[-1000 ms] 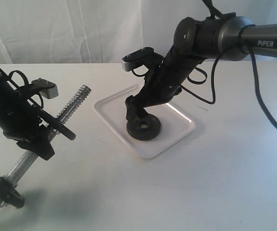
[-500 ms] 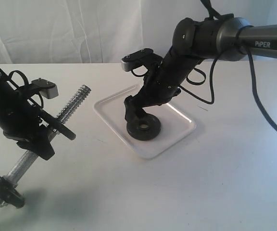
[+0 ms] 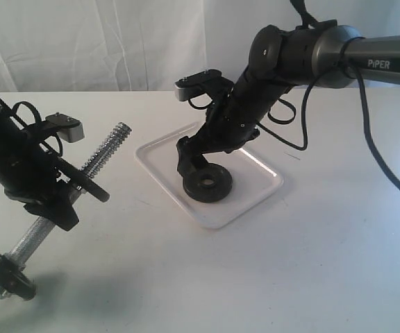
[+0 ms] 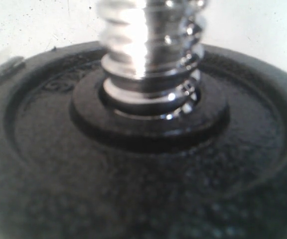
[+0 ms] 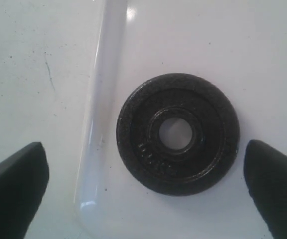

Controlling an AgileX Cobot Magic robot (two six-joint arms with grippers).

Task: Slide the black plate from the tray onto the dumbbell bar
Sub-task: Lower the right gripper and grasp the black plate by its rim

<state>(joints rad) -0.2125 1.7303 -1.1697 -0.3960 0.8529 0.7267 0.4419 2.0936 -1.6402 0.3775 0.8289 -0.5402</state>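
The black plate (image 3: 207, 184) (image 5: 178, 134) lies flat in the white tray (image 3: 255, 182) (image 5: 101, 114), near the front rim. My right gripper (image 3: 192, 165) (image 5: 144, 199) hovers just above it, open wide; the fingertips (image 5: 15, 185) stand to either side of the plate and touch nothing. My left gripper (image 3: 53, 201) is shut on the dumbbell bar (image 3: 106, 152) (image 4: 148, 55), which it holds tilted with the threaded end pointing up toward the tray. The left gripper's fingers are hidden in the left wrist view.
Two other black discs sit on the bar: one (image 3: 89, 184) (image 4: 143, 189) just above my left gripper, another (image 3: 7, 272) at the low end. A white curtain hangs behind the white table (image 3: 311, 263). A black cable (image 3: 373, 139) trails from the right arm.
My right gripper has shifted slightly to the left over the plate. The plate, the bar and the left arm have not moved.
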